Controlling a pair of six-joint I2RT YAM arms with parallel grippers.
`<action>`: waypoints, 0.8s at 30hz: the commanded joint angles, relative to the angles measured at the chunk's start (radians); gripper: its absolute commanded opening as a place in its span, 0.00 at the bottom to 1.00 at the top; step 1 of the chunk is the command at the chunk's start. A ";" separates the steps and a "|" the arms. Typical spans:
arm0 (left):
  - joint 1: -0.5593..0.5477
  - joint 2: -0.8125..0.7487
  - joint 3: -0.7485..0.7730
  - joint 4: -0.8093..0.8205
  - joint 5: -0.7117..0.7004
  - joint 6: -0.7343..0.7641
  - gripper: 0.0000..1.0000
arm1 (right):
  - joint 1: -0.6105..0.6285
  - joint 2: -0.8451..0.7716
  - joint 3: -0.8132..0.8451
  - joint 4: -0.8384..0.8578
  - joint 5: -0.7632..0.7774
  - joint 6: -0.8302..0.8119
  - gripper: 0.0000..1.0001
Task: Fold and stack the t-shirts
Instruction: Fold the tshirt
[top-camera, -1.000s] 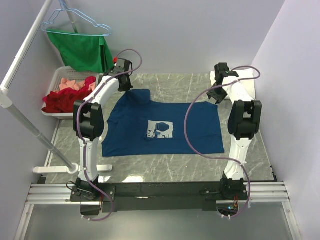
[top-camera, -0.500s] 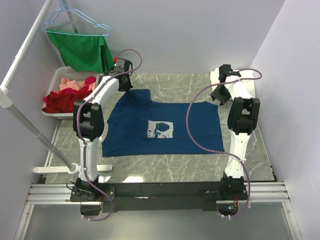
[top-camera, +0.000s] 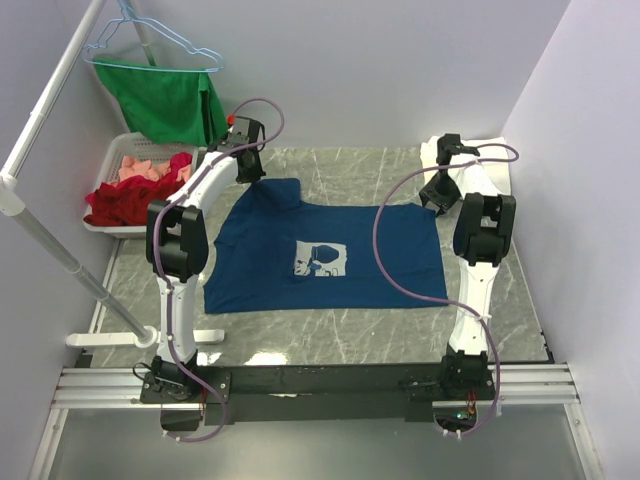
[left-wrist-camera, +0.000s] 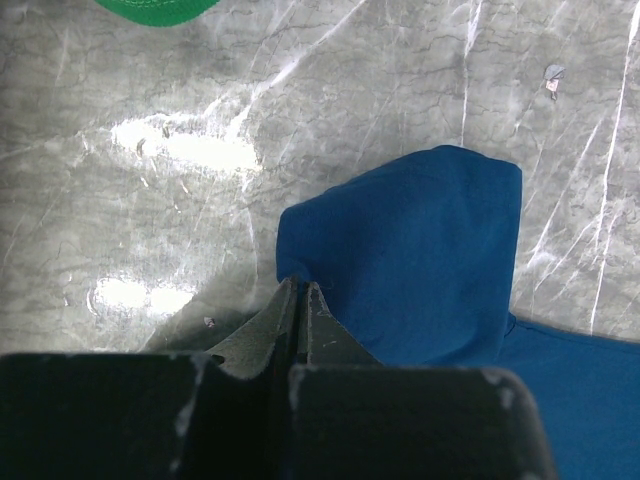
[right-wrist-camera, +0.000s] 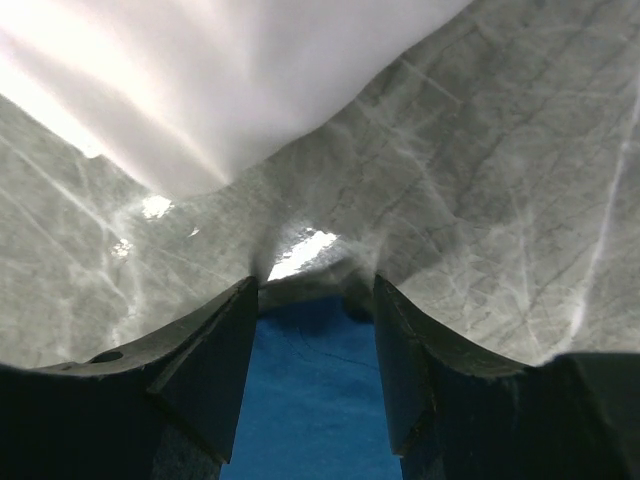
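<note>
Marble table (top-camera: 330, 335) is showing bare strips along the near and right edges of the navy t-shirt (top-camera: 330, 285), which is lying mostly flat, print up, at the middle. The left gripper (left-wrist-camera: 300, 290) is holding the rim of the far-left sleeve up off the table. The right gripper (right-wrist-camera: 315, 285) is hovering with fingers spread over the shirt's far-right corner, and the white t-shirt (right-wrist-camera: 200, 80) is lying just beyond. A white basket (top-camera: 118, 147) off the table's far-left corner is holding red and pink clothes (top-camera: 125, 200).
</note>
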 joint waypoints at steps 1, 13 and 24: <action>-0.003 -0.033 0.013 0.008 -0.014 0.002 0.04 | 0.001 0.008 0.041 -0.009 -0.042 -0.017 0.56; -0.003 -0.004 0.051 -0.001 -0.018 -0.001 0.04 | 0.006 -0.038 -0.027 0.003 -0.053 -0.020 0.17; -0.002 -0.022 0.089 0.008 -0.032 0.005 0.03 | -0.002 -0.125 -0.003 -0.035 0.073 -0.013 0.00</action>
